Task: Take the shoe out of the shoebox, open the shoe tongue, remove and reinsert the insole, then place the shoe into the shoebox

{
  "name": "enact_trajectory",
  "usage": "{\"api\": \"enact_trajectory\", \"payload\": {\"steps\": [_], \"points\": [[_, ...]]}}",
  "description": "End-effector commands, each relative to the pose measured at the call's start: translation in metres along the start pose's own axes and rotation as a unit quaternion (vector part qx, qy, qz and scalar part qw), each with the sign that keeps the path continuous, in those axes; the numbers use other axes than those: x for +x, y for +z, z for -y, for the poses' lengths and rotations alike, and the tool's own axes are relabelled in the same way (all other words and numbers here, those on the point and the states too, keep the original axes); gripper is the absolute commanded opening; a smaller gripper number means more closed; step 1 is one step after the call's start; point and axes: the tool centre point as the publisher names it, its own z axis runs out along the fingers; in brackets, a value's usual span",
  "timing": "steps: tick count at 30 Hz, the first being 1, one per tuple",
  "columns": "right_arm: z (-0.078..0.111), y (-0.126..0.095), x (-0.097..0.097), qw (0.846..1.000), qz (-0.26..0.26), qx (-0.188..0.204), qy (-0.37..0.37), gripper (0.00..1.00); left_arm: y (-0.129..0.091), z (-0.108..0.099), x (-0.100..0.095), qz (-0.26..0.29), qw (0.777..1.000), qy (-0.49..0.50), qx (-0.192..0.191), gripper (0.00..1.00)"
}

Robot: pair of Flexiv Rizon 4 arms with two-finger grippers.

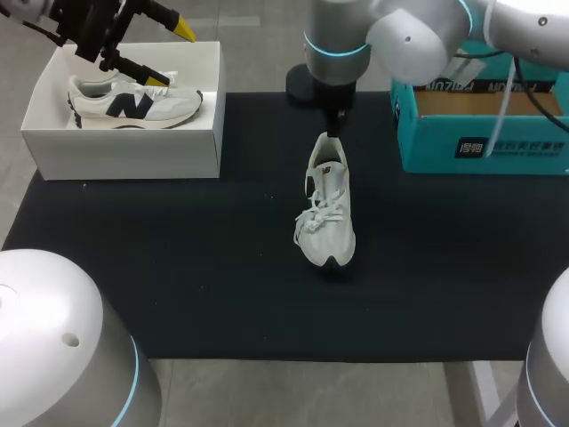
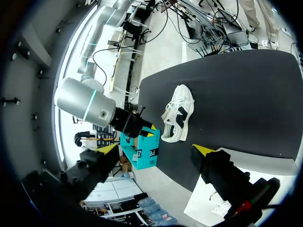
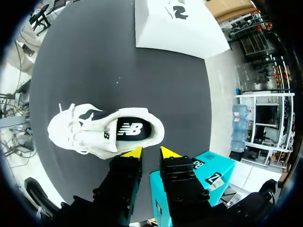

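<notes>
A white shoe [image 1: 329, 209] lies on the black mat [image 1: 178, 267] at mid-table, toe toward the front edge. Its dark insole [image 3: 134, 128] shows through the opening. My right gripper [image 3: 150, 152] hangs just behind the shoe's heel [image 1: 331, 147], its yellow tips slightly apart with nothing between them. The white shoebox [image 1: 124, 147] stands at the back left and holds a second white shoe [image 1: 133, 100] with a dark logo. My left gripper [image 1: 164, 53] hovers over that box, wide open and empty. In the left wrist view the mat's shoe [image 2: 177, 113] lies far ahead of the open gripper [image 2: 156, 149].
A teal cardboard box [image 1: 484, 133] stands at the back right, close beside my right arm [image 1: 391, 36]. The mat's front half and left side are bare. The mat reaches right to the table's front edge.
</notes>
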Motion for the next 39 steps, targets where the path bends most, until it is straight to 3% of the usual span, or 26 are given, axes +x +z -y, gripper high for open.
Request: {"api": "enact_trajectory", "payload": {"steps": [1, 5, 8, 15, 23, 27, 32, 39], "points": [[0.001, 0.016, -0.013, 1.0, -0.008, -0.007, -0.003, 0.21, 0.0, -0.001, 0.0, -0.002, 1.0, 0.0, 0.001, 1.0], [-0.002, 0.032, -0.02, 1.0, -0.012, -0.005, 0.003, 0.24, 0.0, -0.001, 0.0, -0.002, 1.0, 0.0, 0.001, 1.0], [-0.01, 0.039, -0.025, 1.0, -0.011, -0.005, 0.004, 0.39, 0.0, -0.001, 0.0, -0.002, 1.0, 0.0, 0.001, 1.0], [-0.024, 0.051, -0.024, 1.0, -0.02, -0.014, -0.009, 0.39, 0.0, -0.001, 0.0, -0.002, 1.0, 0.0, 0.001, 1.0], [-0.019, 0.06, -0.01, 0.999, -0.039, -0.004, -0.007, 0.5, 0.0, -0.001, 0.0, -0.002, 1.0, 0.0, 0.001, 1.0], [-0.015, 0.069, -0.008, 0.999, -0.04, 0.007, -0.006, 0.97, 0.0, -0.001, 0.0, -0.002, 1.0, 0.0, 0.001, 1.0], [-0.013, 0.084, -0.014, 0.999, -0.033, 0.008, -0.016, 0.98, 0.0, -0.001, 0.0, -0.002, 1.0, 0.0, 0.001, 1.0], [-0.009, 0.106, -0.017, 0.999, -0.03, 0.018, -0.027, 0.9, 0.0, -0.001, 0.0, -0.002, 1.0, 0.0, 0.001, 1.0]]}}
